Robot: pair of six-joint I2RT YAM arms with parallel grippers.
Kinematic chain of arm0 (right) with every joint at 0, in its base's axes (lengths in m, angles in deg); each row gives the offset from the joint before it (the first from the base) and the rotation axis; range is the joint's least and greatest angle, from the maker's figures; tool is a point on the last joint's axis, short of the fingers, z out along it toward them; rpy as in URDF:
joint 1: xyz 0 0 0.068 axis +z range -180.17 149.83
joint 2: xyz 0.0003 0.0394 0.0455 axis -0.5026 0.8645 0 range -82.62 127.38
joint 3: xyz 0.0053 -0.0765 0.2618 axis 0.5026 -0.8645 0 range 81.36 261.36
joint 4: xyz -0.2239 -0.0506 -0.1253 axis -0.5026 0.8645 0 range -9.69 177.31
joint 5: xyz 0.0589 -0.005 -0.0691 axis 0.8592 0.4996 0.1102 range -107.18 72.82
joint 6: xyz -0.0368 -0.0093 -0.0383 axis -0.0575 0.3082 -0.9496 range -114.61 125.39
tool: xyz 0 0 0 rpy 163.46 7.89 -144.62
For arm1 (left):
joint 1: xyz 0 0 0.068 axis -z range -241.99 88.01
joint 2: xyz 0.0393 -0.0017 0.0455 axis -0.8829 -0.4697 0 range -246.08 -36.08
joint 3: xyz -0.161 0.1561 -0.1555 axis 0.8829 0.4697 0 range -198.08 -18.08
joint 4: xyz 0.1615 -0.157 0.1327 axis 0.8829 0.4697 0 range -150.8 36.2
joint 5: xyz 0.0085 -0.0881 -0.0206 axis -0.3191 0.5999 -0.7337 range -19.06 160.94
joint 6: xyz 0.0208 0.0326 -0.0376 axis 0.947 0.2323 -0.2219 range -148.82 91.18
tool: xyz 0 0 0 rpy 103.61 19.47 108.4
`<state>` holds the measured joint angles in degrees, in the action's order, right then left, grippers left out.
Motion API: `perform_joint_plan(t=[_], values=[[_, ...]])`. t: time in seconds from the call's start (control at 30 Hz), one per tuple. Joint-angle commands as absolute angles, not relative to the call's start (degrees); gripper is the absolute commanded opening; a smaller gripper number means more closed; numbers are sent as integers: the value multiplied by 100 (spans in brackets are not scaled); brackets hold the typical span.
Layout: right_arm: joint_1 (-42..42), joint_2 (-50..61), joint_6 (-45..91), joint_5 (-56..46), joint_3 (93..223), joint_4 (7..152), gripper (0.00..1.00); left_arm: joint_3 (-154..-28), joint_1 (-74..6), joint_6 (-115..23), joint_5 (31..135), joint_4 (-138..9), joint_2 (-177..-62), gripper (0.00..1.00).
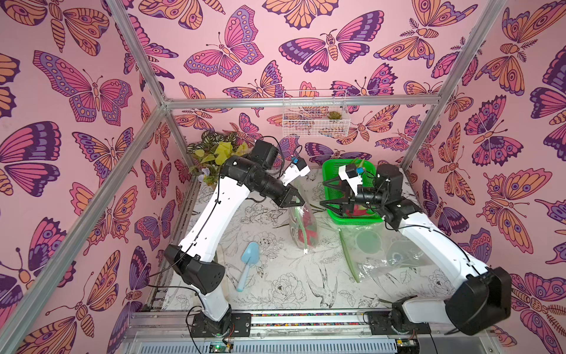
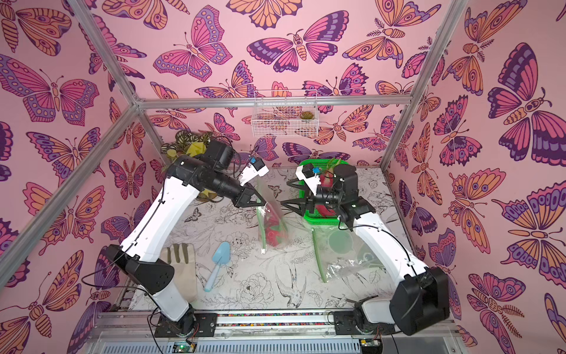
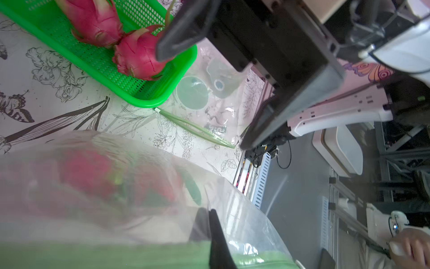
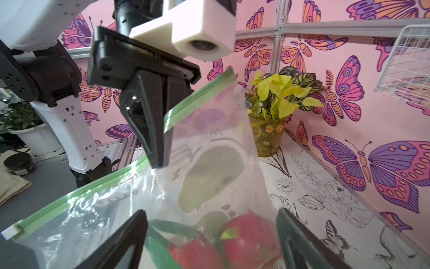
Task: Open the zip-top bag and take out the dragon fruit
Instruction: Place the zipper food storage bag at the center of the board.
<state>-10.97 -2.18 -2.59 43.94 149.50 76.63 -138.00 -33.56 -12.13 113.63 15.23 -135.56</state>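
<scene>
Left claw (image 1: 301,203) is clamped on the zip-top bag (image 1: 301,226) at its green rim. Right claw (image 1: 325,193) stands apart, empty, beside it. Dragon fruit (image 4: 246,235) lies inside the bag.

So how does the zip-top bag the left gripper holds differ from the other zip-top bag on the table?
The held zip-top bag is pinched at its green zip edge by the shut left gripper and lifted upright; the second zip-top bag lies flat beside the green basket, untouched. The held bag still has dragon fruit inside; the flat one looks empty. The open right gripper faces only the held bag. Both are clear with green zip strips.
</scene>
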Motion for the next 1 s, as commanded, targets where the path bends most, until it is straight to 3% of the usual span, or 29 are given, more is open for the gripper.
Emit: perform_joint_plan(t=[0.0,0.23,0.77,0.87,0.97], values=[[-1115,293,-409,5422,15546,7770,91,-13869,-3391,-159,11786,1899,-13522,0],[-851,1477,-867,6184,16460,7900,93,-13820,-3386,426,11961,2061,-13555,0],[-416,2356,-636,7122,16717,6507,95,-13992,-3502,1031,12073,2674,-14052,0],[-408,2322,-613,7212,16679,6502,88,-14105,-3614,1044,12177,2677,-14101,0],[-390,2285,-432,7229,16662,6396,62,-14216,-3647,1038,12117,2692,-14154,0]])
